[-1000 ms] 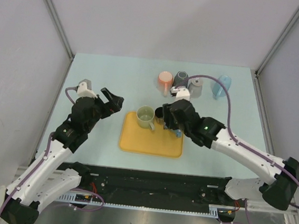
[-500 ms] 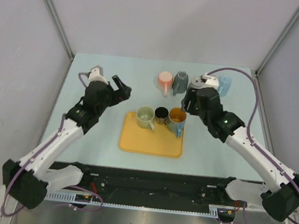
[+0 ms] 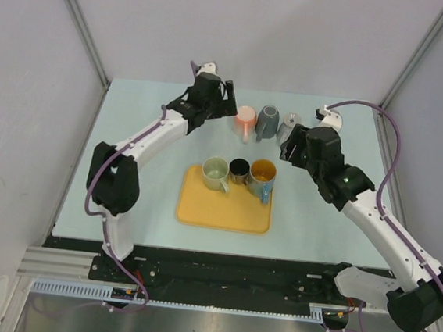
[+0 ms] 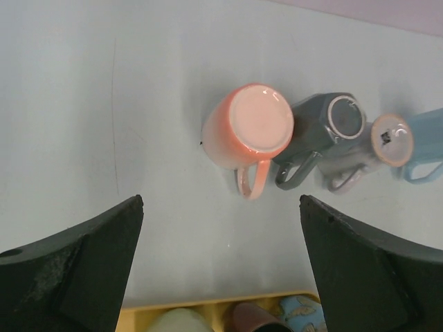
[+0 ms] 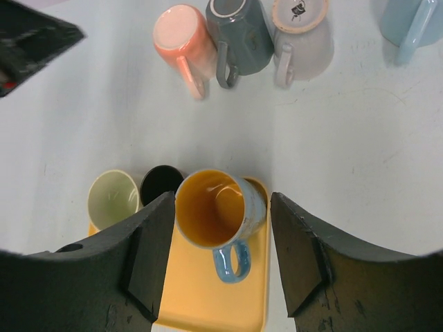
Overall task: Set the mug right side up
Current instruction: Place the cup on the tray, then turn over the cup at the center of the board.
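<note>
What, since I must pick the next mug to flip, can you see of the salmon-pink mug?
The salmon-pink glazed ceramic mug stands upside down, pale flat base up, on the light blue table, leftmost in the back row. Its loop handle points toward the yellow tray. A dark grey mug sits close beside it; contact is unclear.

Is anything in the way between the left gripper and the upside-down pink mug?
Nothing visible does. The left gripper hangs open to the left of the pink mug and higher, clear air between. A grey mug sits tight against its side, which may crowd a finger.
</note>
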Controlling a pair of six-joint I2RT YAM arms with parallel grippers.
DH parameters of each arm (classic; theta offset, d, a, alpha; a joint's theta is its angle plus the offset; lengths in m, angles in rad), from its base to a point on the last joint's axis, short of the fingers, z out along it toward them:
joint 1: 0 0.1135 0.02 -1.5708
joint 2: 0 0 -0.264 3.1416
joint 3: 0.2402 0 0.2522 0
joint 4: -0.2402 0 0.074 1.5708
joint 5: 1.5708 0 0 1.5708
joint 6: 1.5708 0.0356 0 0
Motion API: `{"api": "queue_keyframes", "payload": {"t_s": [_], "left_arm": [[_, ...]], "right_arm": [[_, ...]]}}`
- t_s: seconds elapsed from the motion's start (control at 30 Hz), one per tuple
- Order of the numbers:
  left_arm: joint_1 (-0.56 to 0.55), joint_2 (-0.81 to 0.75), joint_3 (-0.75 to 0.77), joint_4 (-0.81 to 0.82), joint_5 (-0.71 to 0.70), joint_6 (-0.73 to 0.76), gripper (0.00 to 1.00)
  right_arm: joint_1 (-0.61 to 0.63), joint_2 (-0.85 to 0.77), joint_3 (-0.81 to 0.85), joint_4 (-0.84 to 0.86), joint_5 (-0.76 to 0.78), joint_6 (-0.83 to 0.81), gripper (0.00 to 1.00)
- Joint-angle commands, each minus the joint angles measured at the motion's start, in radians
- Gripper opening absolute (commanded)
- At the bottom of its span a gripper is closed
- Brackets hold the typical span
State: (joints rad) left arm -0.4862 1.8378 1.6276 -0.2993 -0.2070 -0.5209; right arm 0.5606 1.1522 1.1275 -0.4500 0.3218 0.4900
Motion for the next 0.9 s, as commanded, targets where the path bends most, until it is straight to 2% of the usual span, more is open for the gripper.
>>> {"api": "queue_keyframes", "payload": {"t_s": [0.0, 0.1, 0.23, 0.43, 0.6, 0.87], "left_arm": [[-0.034, 0.084, 0.136, -0.106, -0.041, 0.039, 0.98], [-0.038, 0.139, 0.192, -0.107, -0.046, -0.019, 0.98], [-0.034, 0.205, 0.254, -0.104, -0.017, -0.059, 0.91], [-0.055, 0.356, 0.406, -0.185, 0.001, -0.064, 0.61], [-0.061, 0.402, 0.434, -0.230, -0.028, -0.067, 0.66], [-0.100, 0.488, 0.494, -0.231, -0.060, -0.068, 0.64]], "right_arm": [[0.031, -0.081, 0.002, -0.018, 0.031, 0.018, 0.62], [0.036, -0.109, 0.000, -0.033, 0.037, 0.013, 0.62], [0.035, -0.138, -0.003, -0.056, 0.048, 0.002, 0.62], [0.029, -0.152, -0.017, -0.062, 0.063, -0.013, 0.62], [0.015, -0.169, -0.034, -0.062, 0.063, -0.022, 0.62], [0.001, -0.164, -0.052, -0.052, 0.019, -0.010, 0.62]]}}
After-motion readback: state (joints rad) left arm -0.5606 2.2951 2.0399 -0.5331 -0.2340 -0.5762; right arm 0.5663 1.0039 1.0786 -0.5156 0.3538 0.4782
